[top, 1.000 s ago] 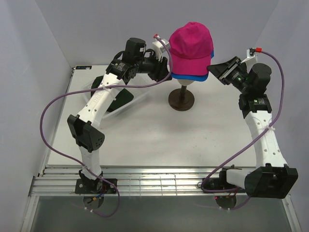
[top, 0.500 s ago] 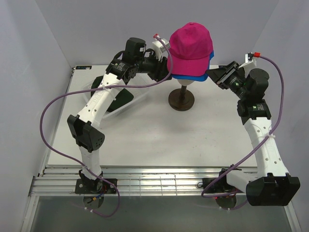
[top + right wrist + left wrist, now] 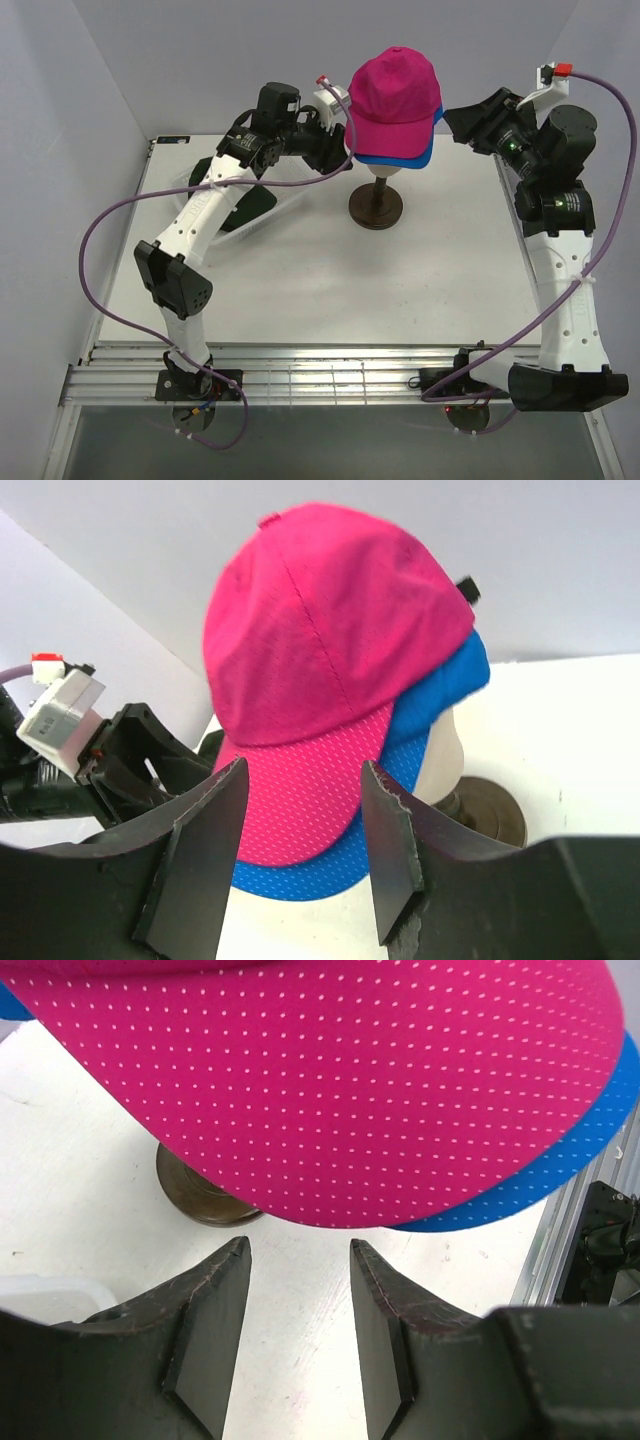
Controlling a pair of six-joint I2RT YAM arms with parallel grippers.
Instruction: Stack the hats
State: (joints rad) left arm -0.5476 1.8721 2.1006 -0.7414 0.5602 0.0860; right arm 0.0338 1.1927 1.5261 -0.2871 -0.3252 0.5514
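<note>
Left wrist: perforated magenta cap [image 3: 330, 1090] overlaps blue cap [image 3: 560, 1160].

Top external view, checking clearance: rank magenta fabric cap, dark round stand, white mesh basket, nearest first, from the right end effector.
1. Magenta cap, top centre.
2. Dark stand, table centre.
3. White basket, far left.

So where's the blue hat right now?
In the top view, the blue hat sits on the cream head at the back middle of the table, tucked right under the pink hat.
</note>
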